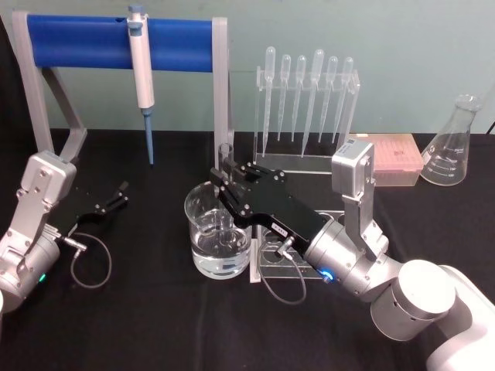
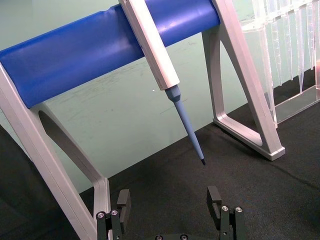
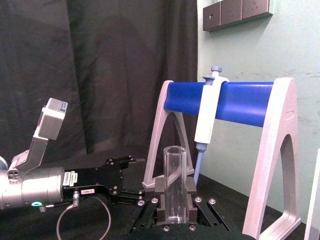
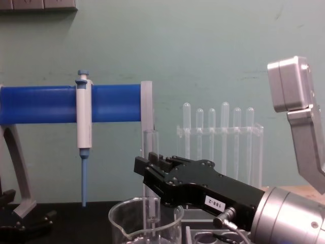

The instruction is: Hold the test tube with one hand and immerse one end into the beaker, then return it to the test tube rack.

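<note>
My right gripper (image 1: 226, 175) is clenched on the tube (image 4: 151, 140), which stands upright with its open rim up and its lower end inside the beaker (image 1: 219, 232). My left gripper (image 1: 116, 197) rests on the table at the left, jaws released.

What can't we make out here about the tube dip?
- Test tube's middle: head view, the right gripper covers it over the beaker.
- Beaker's lower part: chest view, cut off by the bottom edge.
- Free slot: head view, the right arm covers most of the test tube rack.
- Left gripper sits parked at left, fingers open.
</note>
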